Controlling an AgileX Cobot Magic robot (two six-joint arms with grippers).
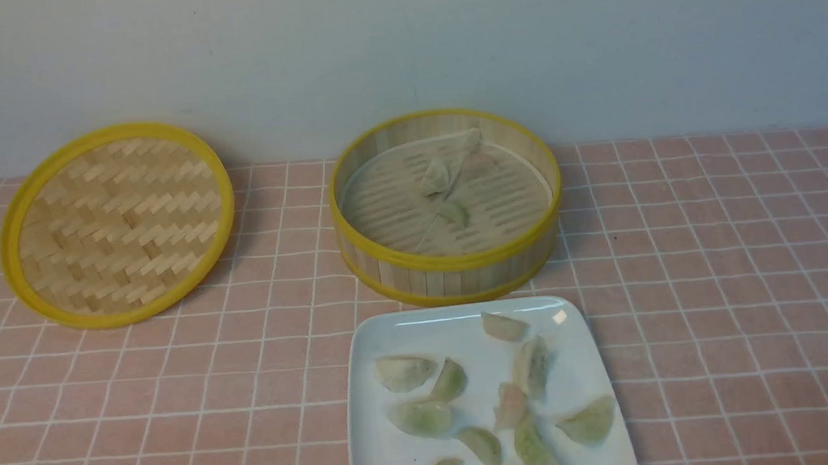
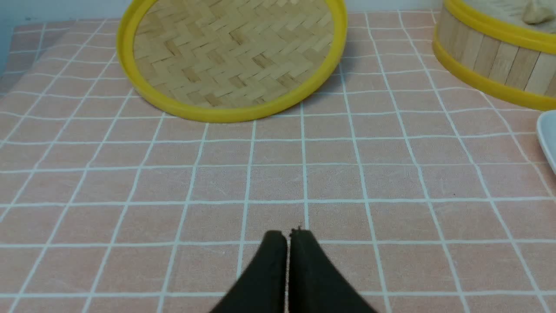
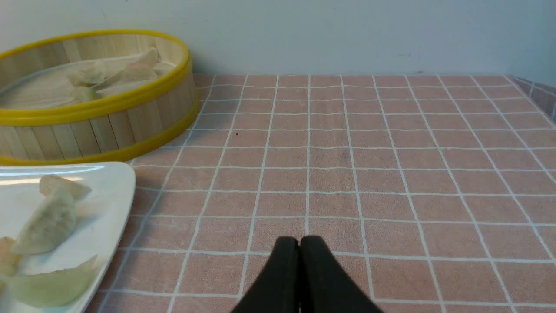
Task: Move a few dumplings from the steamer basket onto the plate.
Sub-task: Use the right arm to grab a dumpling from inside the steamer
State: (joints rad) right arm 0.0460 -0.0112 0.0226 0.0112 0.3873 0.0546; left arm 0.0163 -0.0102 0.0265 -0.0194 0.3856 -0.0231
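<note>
The steamer basket (image 1: 451,262) stands at the back middle of the table and holds a few dumplings (image 1: 453,213) on its liner; it also shows in the right wrist view (image 3: 104,126). The white plate (image 1: 419,328) lies in front of it with several dumplings (image 1: 405,372) spread over it. My left gripper (image 2: 288,234) is shut and empty over the bare cloth, left of the plate. My right gripper (image 3: 299,240) is shut and empty over the cloth, right of the plate (image 3: 117,191). Neither arm shows in the front view.
The flat woven lid (image 1: 117,223) leans against the back wall at the left; it also shows in the left wrist view (image 2: 232,56). A pink checked cloth (image 1: 729,301) covers the table. A wall runs along the back.
</note>
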